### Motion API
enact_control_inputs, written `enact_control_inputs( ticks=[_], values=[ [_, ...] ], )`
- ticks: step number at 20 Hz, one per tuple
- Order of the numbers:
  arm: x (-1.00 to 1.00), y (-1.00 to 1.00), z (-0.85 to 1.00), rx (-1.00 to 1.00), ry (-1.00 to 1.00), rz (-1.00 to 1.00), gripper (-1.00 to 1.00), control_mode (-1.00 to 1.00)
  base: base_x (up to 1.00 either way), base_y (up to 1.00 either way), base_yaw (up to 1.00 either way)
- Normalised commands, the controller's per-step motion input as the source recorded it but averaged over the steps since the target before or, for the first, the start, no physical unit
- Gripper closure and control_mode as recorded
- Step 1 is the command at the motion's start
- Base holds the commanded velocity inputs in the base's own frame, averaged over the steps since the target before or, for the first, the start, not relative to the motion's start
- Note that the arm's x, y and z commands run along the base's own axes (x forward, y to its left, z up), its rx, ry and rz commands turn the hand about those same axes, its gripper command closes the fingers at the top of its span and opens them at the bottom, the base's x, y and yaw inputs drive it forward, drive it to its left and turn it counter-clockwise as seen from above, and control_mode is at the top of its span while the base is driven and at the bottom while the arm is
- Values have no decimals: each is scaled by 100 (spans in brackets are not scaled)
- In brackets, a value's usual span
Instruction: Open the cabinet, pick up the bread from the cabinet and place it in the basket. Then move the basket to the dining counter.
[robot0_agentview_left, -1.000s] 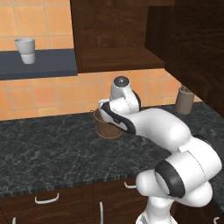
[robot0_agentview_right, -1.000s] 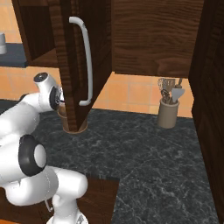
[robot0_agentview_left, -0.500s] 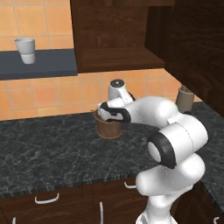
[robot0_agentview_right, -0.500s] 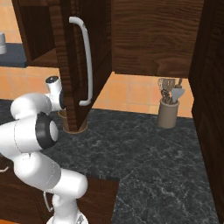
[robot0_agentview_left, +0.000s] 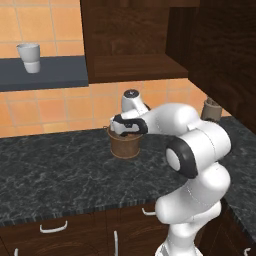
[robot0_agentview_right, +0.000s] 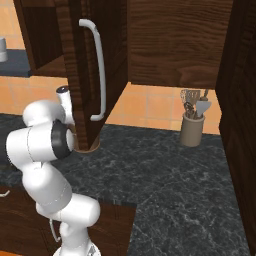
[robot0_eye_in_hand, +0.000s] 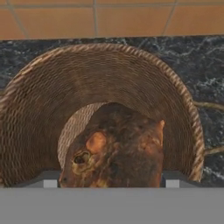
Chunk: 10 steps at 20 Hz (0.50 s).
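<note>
Hovering over basket (robot0_agentview_left: 125, 143), end effector (robot0_agentview_left: 126, 131) is seen with jaws spread wide on either side of bread (robot0_eye_in_hand: 114, 151); whether bread is gripped cannot be told. Bread is seen inside basket in hand view, low against woven wall. Basket is placed on black speckled desk (robot0_agentview_left: 60, 175), near tiled wall. Cabinet (robot0_agentview_right: 85, 75) door is swung open, silver bar handle (robot0_agentview_right: 98, 70) facing outward. Utensil holder (robot0_agentview_right: 192, 129) is set well apart, to right.

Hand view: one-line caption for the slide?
Looking down past the gripper into the woven basket on the black worktop, the brown bread inside between the spread fingertips.
</note>
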Motion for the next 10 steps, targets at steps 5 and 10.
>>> enact_control_inputs(
  ticks=[5, 10],
  values=[
    [14, 5, -20, 1, 0, 0, -100, -100, 0, 0, 0],
    [2, 0, -4, 0, 0, 0, -100, -100, 0, 0, 0]
  ],
)
